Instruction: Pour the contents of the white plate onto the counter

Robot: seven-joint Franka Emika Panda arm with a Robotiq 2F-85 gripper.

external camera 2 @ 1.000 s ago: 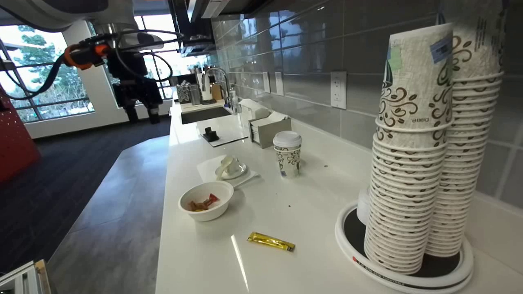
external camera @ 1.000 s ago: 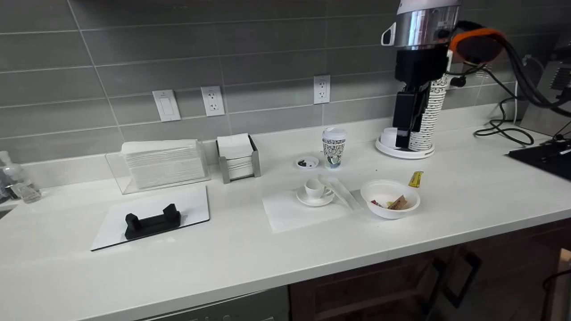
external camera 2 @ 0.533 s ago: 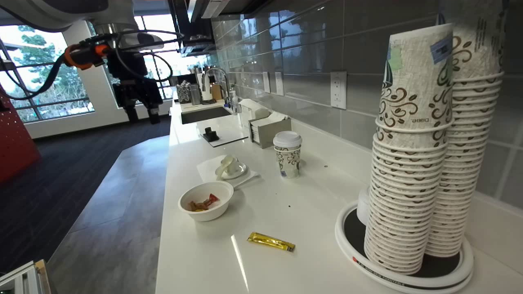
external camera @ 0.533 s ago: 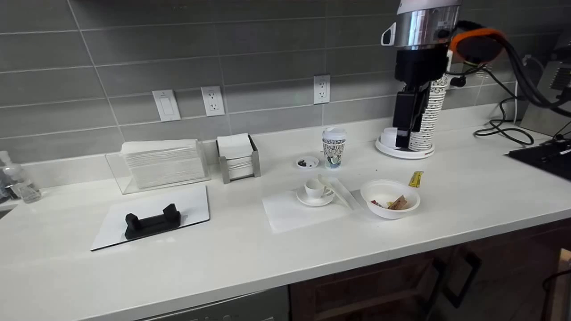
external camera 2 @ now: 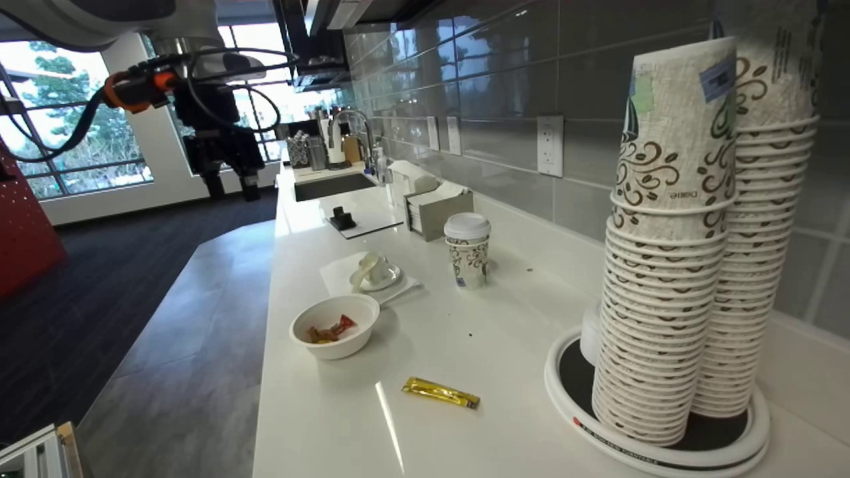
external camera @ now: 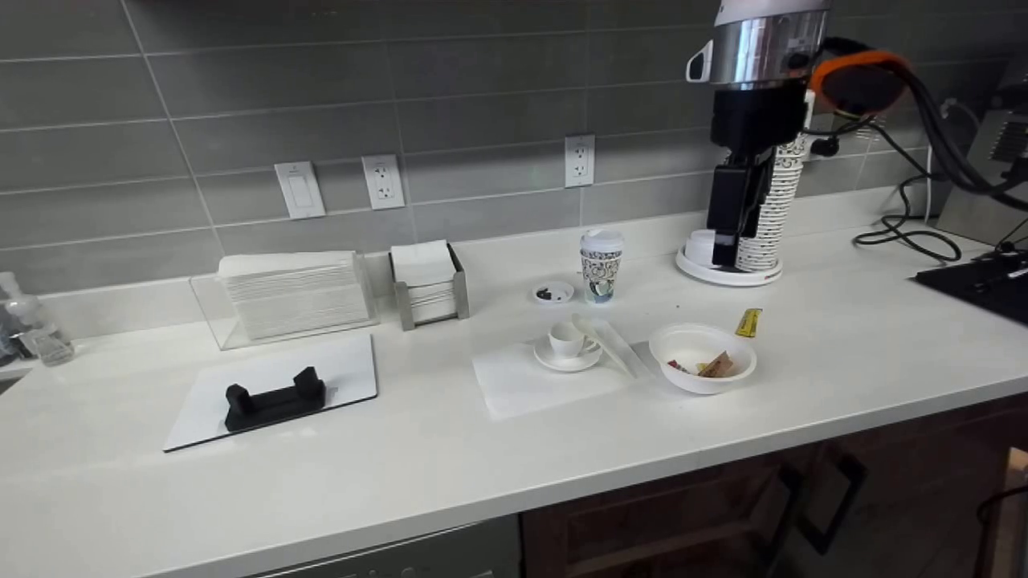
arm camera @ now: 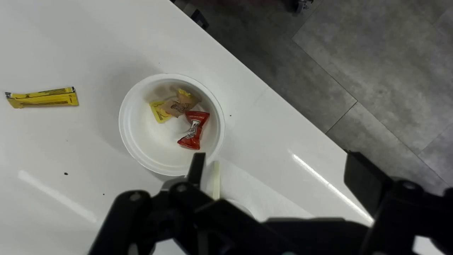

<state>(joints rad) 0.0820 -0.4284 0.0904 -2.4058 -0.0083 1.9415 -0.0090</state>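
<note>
My gripper (external camera 2: pixel 233 188): jaws wide. Bowl (arm camera: pixel 157 140) near front edge of counter (external camera: pixel 450 457); I should pinch rim (arm camera: pixel 121 124), tip candies (arm camera: pixel 194 130) inward.

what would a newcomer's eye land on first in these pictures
Probably the two tall stacks of paper cups on a round tray, at the right of an exterior view. Then the red wrapper in the white bowl on the counter. The open hand hangs higher than the bowl, holding nothing.

In an exterior view the counter (external camera: pixel 418 474) bears board (external camera: pixel 347 373), box (external camera: pixel 221 317) and napkin holder (external camera: pixel 460 295) left of centre; sheet (external camera: pixel 522 393), cup (external camera: pixel 601 269) and dish (external camera: pixel 564 293) near centre; bowl (external camera: pixel 683 348), packet (external camera: pixel 748 323) and turntable (external camera: pixel 727 278) at right.
</note>
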